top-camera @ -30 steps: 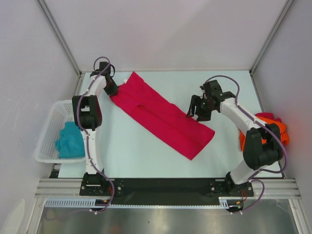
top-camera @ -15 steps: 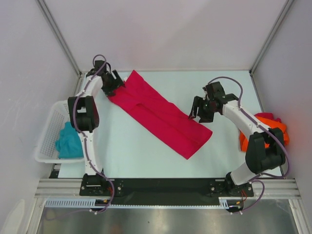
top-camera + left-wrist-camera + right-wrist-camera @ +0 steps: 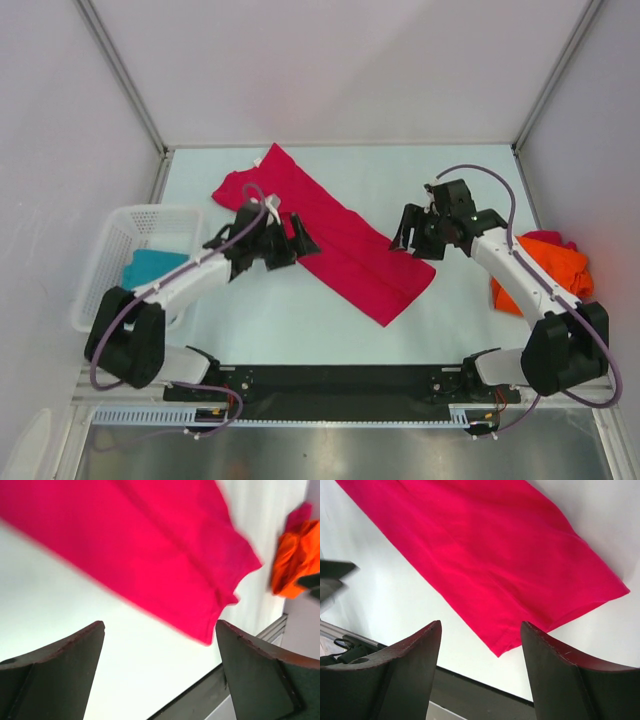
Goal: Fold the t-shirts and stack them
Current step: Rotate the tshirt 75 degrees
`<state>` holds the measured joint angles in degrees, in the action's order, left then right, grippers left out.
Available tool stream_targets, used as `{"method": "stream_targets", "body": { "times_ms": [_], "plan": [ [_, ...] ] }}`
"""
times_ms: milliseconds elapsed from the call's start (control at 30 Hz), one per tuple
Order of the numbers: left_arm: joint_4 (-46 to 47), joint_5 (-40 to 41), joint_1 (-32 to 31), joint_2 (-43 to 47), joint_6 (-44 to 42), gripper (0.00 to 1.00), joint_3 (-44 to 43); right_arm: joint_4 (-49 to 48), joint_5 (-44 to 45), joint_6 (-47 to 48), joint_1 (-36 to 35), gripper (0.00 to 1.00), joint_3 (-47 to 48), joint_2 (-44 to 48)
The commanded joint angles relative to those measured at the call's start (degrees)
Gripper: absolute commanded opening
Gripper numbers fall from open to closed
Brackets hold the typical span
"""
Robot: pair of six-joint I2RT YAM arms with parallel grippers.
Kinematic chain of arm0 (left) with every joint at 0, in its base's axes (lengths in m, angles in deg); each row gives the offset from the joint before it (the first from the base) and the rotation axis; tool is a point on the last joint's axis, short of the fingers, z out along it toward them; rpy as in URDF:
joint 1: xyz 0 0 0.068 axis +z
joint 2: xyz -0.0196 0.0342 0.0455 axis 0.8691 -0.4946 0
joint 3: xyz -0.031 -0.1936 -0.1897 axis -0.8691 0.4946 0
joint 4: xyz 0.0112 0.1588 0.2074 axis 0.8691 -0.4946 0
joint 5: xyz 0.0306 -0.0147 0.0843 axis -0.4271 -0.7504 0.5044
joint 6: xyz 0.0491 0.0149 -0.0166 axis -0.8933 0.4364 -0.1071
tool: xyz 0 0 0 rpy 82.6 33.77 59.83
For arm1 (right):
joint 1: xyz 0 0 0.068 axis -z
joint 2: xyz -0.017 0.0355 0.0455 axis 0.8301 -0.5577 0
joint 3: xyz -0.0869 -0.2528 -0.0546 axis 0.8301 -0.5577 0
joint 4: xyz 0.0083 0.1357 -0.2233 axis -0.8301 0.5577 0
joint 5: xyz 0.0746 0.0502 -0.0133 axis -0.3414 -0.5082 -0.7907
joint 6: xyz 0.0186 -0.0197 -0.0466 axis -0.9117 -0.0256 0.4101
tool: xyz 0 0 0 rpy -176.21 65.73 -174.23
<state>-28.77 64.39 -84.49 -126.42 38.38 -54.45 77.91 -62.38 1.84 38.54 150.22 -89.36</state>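
A crimson-pink t-shirt (image 3: 335,240) lies folded into a long strip, running diagonally across the table from far left to near right. My left gripper (image 3: 298,238) hovers over the strip's near-left edge, open and holding nothing. In the left wrist view the crimson-pink t-shirt (image 3: 150,540) lies beyond the left gripper (image 3: 160,625). My right gripper (image 3: 408,240) stands open at the strip's right end, and the crimson-pink t-shirt (image 3: 495,555) fills the right wrist view above the right gripper (image 3: 481,625). A bright orange t-shirt (image 3: 545,270) lies crumpled at the right edge. A teal t-shirt (image 3: 150,268) sits in the basket.
A white mesh basket (image 3: 125,225) stands at the table's left edge, beside the left arm. The orange t-shirt (image 3: 295,555) also shows at the right of the left wrist view. A black rail (image 3: 340,378) runs along the table's near edge.
The left gripper has opened and swung from the crimson-pink t-shirt's far-left corner to the strip's middle. The right gripper has drifted slightly to the right.
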Motion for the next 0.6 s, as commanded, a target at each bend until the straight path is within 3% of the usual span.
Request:
{"method": "stream_targets", "body": {
  "times_ms": [0,333,567],
  "plan": [
    [8.68,8.87,-7.03,7.52,9.6,0.99,11.29,-0.5,-0.68,-0.55,-0.98,0.71,-1.68,3.07],
    [13.06,30.67,-24.45,21.42,25.42,1.0,27.02,6.26,-0.51,1.91,-1.16,0.72,1.21,5.62],
    [22.9,39.03,-34.11,15.29,34.4,0.98,30.82,8.64,0.02,2.0,-2.3,0.73,3.68,6.06]
  ]
}}
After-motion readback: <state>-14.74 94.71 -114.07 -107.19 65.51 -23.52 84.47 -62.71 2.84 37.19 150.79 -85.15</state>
